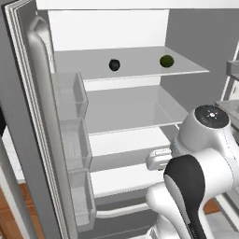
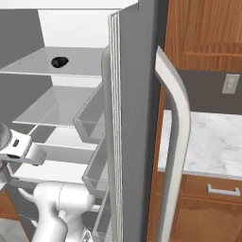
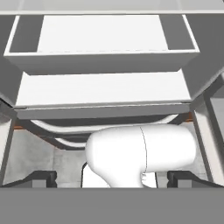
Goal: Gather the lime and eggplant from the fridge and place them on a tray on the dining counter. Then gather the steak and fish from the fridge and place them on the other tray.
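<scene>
Two task items are seen on the upper shelf (image 1: pixel 140 70) of the open fridge (image 1: pixel 107 32): the eggplant (image 1: pixel 114 64) at about 11 o'clock in the left base view, the lime (image 1: pixel 166 61) at about 1 o'clock, well apart from each other. In the right base view the eggplant (image 2: pixel 59 62) is seen at 10 o'clock; the lime is hidden there by the door (image 2: pixel 134 118). Steak, fish and trays are not made out.

The gripper (image 3: pixel 112 180) is held low, pointed at the lower shelves and drawer fronts. Its jaws are spread fully, fingertips (image 3: pixel 41 178) at the bottom corners of the hand view, nothing between them.

The first pick is judged not yet started; a lift and reach to the upper shelf is called for.

Risks, as judged:
- Wrist or elbow could be clipped on the shelf edges during the lift, since the arm is folded close in front of them.
- Door bins (image 1: pixel 72 121) at 9 o'clock could be struck if the arm is swung wide.
- Both items are small and round; either could be nudged and rolled back or off the shelf by an off-centre approach.
- With jaws closed too high or too shallow, the item could be squeezed out.
</scene>
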